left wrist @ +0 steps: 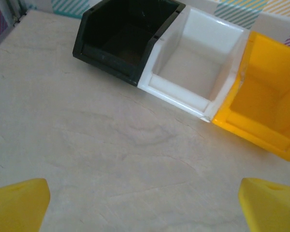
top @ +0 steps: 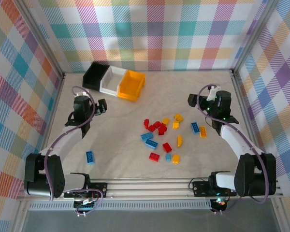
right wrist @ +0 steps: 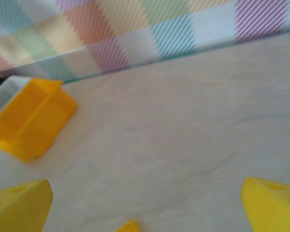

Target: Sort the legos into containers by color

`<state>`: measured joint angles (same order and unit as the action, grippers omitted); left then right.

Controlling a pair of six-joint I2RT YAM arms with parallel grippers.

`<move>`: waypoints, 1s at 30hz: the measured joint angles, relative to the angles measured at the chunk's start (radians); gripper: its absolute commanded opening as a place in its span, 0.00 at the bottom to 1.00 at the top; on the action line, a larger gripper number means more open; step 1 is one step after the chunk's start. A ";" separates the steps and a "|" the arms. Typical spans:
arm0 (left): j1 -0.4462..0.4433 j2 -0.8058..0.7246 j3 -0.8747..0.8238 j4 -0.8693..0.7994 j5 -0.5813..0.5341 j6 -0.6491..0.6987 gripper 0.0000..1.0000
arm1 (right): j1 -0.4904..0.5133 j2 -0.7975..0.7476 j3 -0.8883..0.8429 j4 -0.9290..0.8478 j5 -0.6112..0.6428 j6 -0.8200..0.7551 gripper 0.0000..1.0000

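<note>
Sorting not begun: the legos (top: 162, 133) all lie loose, the containers (top: 112, 79) empty.
Top view: bricks scatter mid-frame, one blue brick (top: 90, 157) alone at lower left; containers line the upper left; left gripper (top: 101, 106) and right gripper (top: 192, 100) hover empty. Left wrist view: container floors bare, fingers (left wrist: 19, 203) spread wide. Right wrist view: jaws apart, nothing between them; nothing seems to block the reach.

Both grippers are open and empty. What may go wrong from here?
1. The red bricks lie packed together, touching; a grasp there may catch two or push neighbours away.
2. The black bin, white bin and orange bin stand wall to wall; a brick released near a shared wall may fall into the wrong one.
3. One blue brick lies alone beside the left arm, probably awkward to reach.
</note>
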<state>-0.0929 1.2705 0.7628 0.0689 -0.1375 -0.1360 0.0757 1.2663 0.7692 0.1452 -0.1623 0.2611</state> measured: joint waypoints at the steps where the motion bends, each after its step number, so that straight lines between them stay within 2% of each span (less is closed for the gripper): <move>1: -0.006 -0.003 0.035 -0.054 0.013 -0.014 1.00 | 0.024 0.002 0.005 -0.037 -0.024 0.020 1.00; 7: -0.072 0.090 0.296 -0.317 0.085 -0.031 1.00 | 0.166 0.040 0.023 -0.225 -0.088 0.084 1.00; 14: -0.193 0.400 0.596 -0.509 0.103 0.020 0.96 | 0.227 0.044 0.024 -0.304 -0.116 0.129 1.00; 22: -0.264 0.715 0.901 -0.599 0.130 0.037 0.94 | 0.239 0.074 0.024 -0.328 -0.138 0.149 1.00; 30: -0.316 0.955 1.223 -0.646 0.129 0.070 0.92 | 0.239 0.105 0.024 -0.327 -0.159 0.164 1.00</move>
<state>-0.4088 2.2257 1.9862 -0.5774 -0.0090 -0.0658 0.3149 1.3712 0.7933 -0.1818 -0.3214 0.4252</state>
